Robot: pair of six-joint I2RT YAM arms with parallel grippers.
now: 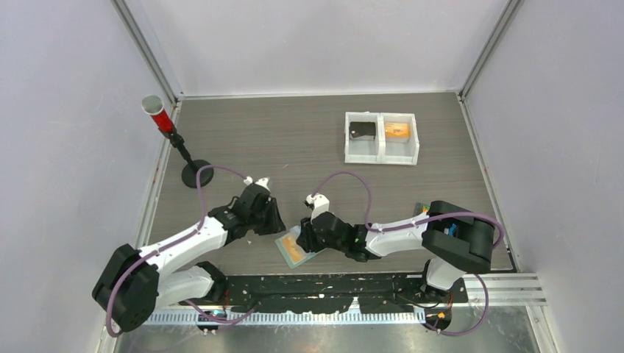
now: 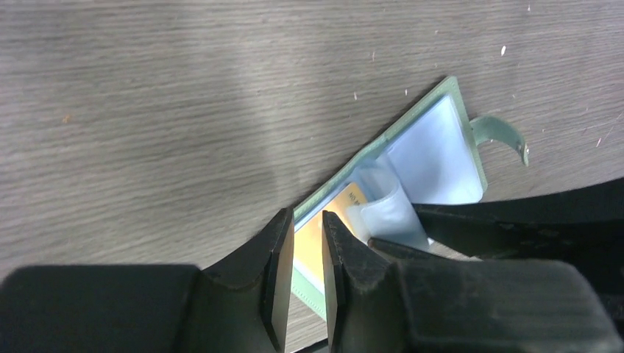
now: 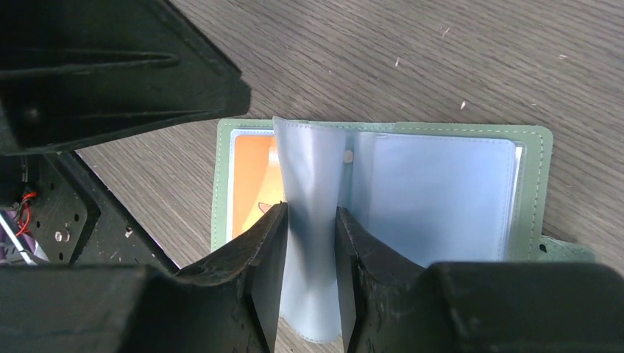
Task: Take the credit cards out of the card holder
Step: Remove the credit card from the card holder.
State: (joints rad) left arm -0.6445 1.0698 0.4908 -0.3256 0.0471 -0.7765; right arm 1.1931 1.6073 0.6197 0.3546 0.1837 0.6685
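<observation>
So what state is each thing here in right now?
Sage-green bifold card holder: lying open, flat.
Orange-tan card: inside its pocket.
Pale blue-grey plastic sleeve: lifted, pinched by right gripper.
Left gripper: jaws slightly apart over the orange-tan card.
White two-compartment tray: both sides occupied.

Bright, even overhead light w/ soft shadows. Left wrist view: faint soft shadow across table [image 2: 243, 110]. Both wrist views: near foreground dark, a bit soft; top view sharp.
</observation>
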